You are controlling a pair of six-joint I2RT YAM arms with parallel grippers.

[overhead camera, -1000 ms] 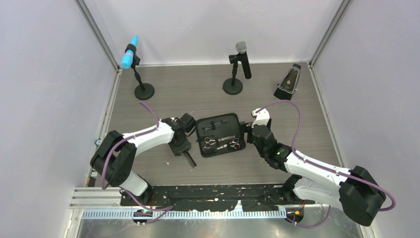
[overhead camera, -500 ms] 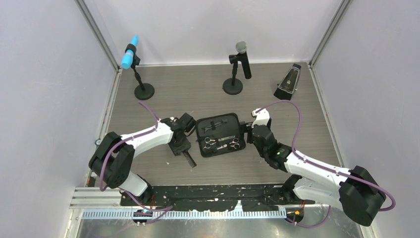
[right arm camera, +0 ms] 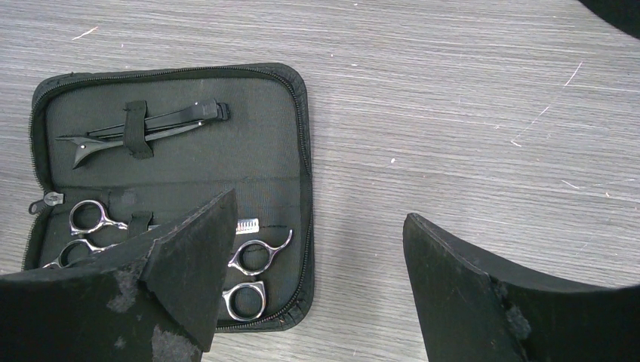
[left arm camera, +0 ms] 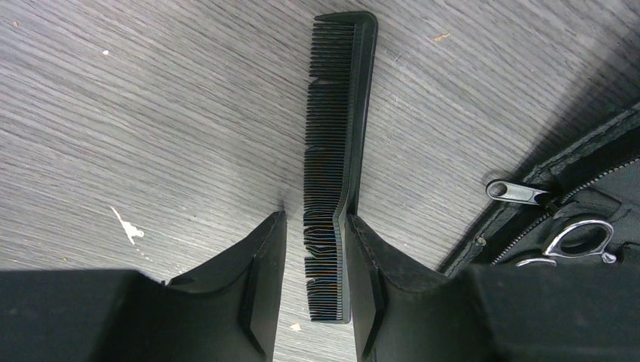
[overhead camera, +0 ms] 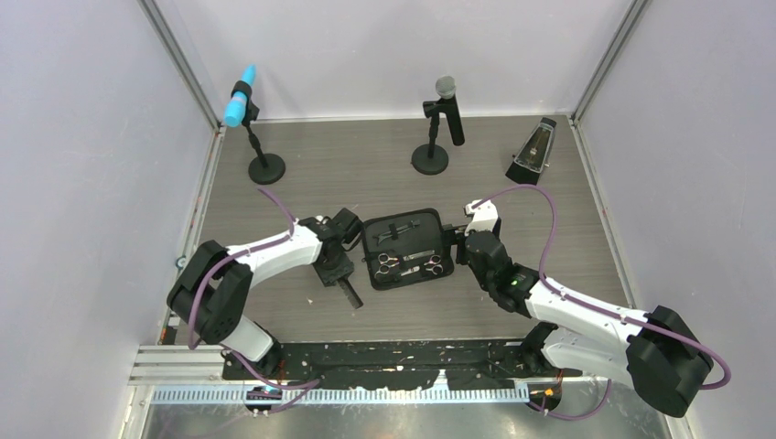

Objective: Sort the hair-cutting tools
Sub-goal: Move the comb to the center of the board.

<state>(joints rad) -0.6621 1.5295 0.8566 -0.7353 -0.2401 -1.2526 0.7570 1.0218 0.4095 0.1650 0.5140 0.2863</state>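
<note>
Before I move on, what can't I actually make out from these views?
- comb: left wrist view; the jaws of the left gripper flank it, but whether they pinch it cannot be told.
- scissors: right wrist view; a finger of the right gripper covers most of both pairs' blades; too small in the top view.
- zip case: left wrist view; cut off by the right edge.
</note>
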